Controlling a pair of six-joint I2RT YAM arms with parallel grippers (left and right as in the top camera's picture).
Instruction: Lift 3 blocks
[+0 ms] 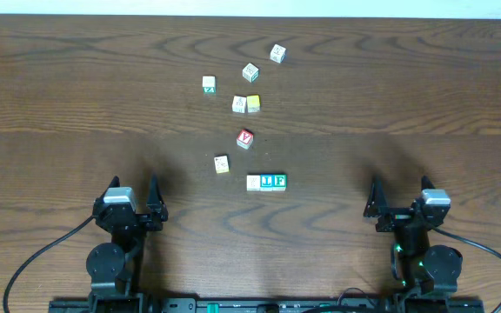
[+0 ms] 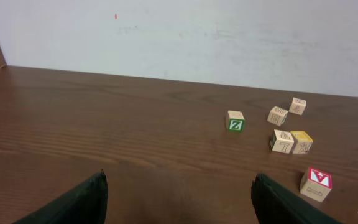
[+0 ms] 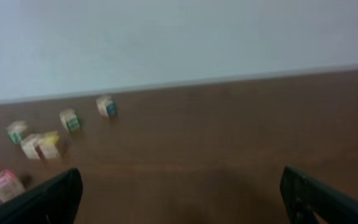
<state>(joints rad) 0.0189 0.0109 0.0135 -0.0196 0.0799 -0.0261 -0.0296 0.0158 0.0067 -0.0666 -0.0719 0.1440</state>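
Note:
Three blocks lie side by side in a row on the wooden table: a cream-faced block (image 1: 253,183), a blue-letter block (image 1: 267,182) and a green "F" block (image 1: 279,181). None of the three shows in either wrist view. My left gripper (image 1: 134,184) stands open near the front left, well to the left of the row, with only bare table between its fingers (image 2: 179,190). At the front right my right gripper (image 1: 399,186) is also open and holds nothing (image 3: 179,190).
A red "Y" cube (image 1: 244,138) (image 2: 316,184) and a cream cube (image 1: 222,163) lie just behind the row. Farther back are a green "Z" cube (image 1: 209,83) (image 2: 235,121), a yellow-faced cube (image 1: 253,103) (image 2: 301,142) and several other cubes. A white wall (image 2: 179,37) bounds the table's far edge.

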